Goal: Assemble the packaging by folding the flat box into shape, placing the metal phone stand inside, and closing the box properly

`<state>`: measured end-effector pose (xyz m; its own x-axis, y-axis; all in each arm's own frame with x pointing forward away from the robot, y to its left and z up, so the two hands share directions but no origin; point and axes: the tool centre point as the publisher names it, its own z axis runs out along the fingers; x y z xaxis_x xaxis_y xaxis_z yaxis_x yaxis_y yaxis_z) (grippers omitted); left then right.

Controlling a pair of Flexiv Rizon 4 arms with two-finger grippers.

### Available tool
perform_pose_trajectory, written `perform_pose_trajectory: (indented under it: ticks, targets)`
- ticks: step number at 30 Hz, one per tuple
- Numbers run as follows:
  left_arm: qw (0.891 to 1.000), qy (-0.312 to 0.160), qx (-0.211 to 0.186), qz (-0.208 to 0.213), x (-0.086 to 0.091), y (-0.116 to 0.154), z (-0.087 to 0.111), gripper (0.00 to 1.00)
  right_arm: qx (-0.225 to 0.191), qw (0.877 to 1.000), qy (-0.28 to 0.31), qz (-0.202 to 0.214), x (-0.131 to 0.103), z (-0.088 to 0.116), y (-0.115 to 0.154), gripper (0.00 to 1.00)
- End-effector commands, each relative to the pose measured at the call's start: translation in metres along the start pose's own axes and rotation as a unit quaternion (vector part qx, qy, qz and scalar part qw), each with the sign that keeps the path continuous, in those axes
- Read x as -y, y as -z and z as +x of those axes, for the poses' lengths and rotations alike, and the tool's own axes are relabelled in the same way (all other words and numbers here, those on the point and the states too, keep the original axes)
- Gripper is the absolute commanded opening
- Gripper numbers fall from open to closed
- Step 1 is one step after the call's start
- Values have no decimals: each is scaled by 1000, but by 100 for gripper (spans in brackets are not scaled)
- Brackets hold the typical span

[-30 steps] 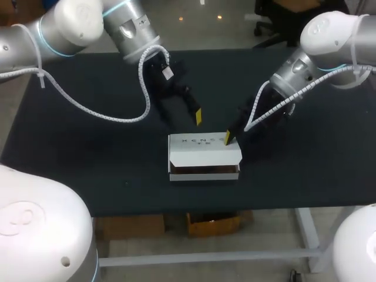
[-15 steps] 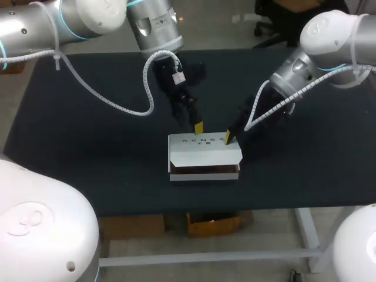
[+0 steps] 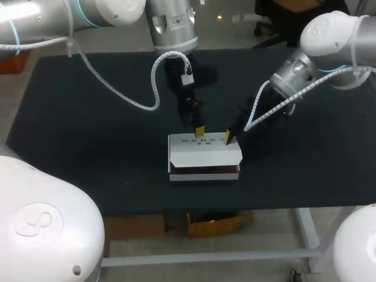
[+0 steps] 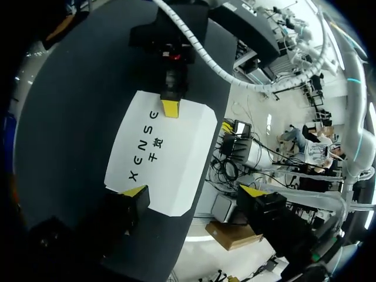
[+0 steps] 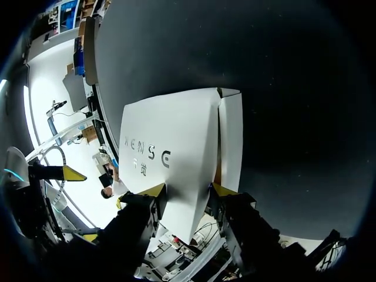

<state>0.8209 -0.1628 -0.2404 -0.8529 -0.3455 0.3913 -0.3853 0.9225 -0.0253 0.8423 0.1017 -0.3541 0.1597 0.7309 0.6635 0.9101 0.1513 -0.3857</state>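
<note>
A white box [image 3: 202, 154] with dark lettering lies flat on the table, with a brown gap showing under its lid along the front. My left gripper [image 3: 198, 128] hangs over the box's rear edge, open wide. One left fingertip [image 4: 134, 191] is at the edge of the lid [image 4: 161, 155], the other [image 4: 254, 190] is off the box. My right gripper [image 5: 188, 190] is at the box's right end, open. One of its fingertips [image 5: 154, 190] is on the white lid [image 5: 170, 141], the other is past the box's edge, with the box between them. Only one right fingertip [image 3: 228, 138] shows from above. The phone stand is not visible.
The dark table top [image 3: 76, 129] stretches to both sides of the box. The table's front edge [image 3: 176, 210] runs a short way in front of the box. Both arms come in from the rear corners and meet above the box.
My left arm has swung right, from behind the box to its rear edge. The right gripper and the box have stayed where they were.
</note>
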Motion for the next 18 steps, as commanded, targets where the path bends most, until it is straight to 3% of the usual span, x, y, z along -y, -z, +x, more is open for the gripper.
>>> perform_pose_trajectory:
  ticks: [1, 8, 13, 14, 16, 18]
  targets:
    - [1000, 1, 1, -7, 2, 1, 0, 100, 0, 1000, 0, 0, 0, -1, -1, 44]
    - [1000, 1, 1, -7, 2, 1, 0, 100, 0, 1000, 0, 0, 0, -1, -1, 45]
    - [996, -87, -4, 12, 0, 2, -13, 100, 0, 1000, 0, 0, 0, -1, -1, 44]
    - [997, -82, -5, 12, -1, 2, -16, 100, 0, 1000, 0, 0, 0, -1, -1, 44]
    - [993, -114, 11, 15, -1, 2, -18, 100, 0, 1000, 0, 0, 0, -1, -1, 44]
    - [992, -117, 49, 5, -1, 1, -17, 100, 0, 1000, 0, 0, 0, -1, -1, 44]
